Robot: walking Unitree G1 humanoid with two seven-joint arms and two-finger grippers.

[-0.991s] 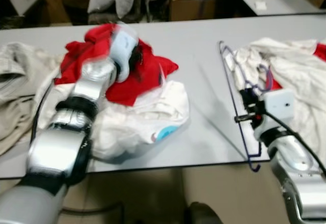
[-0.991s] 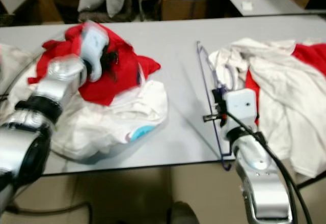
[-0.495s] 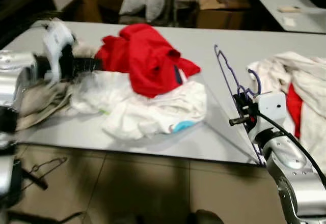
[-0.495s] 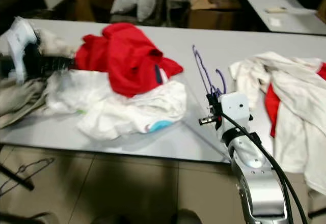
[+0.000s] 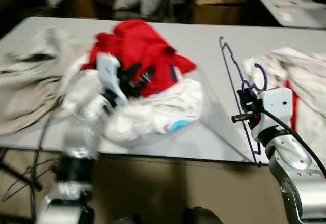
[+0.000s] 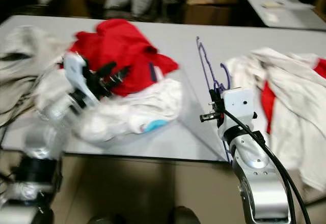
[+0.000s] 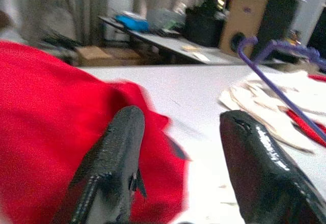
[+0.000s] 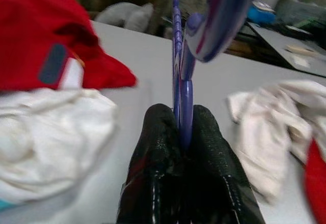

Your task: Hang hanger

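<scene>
A grey counter carries heaps of laundry. Near its middle a red garment lies on top of a white garment, and a beige cloth spreads over the left end. At the right end sits another pile of white clothes with a strip of red showing in it. The purple hanger is in the right gripper, whose jaws are clenched on the thin wire; in the right wrist view the two black fingers press together with the purple wire rising between them. The hanger stands between the middle heap and the right pile, its long side running away across the counter and its hook curling up just beside the white clothes. The left gripper hovers over the red garment in the middle heap, its arm blurred. Its jaws are released: the left wrist view shows the two black fingers well apart, with the red cloth beneath and behind them and the grey counter beyond. Boxes and a second table stand in the dim background.
</scene>
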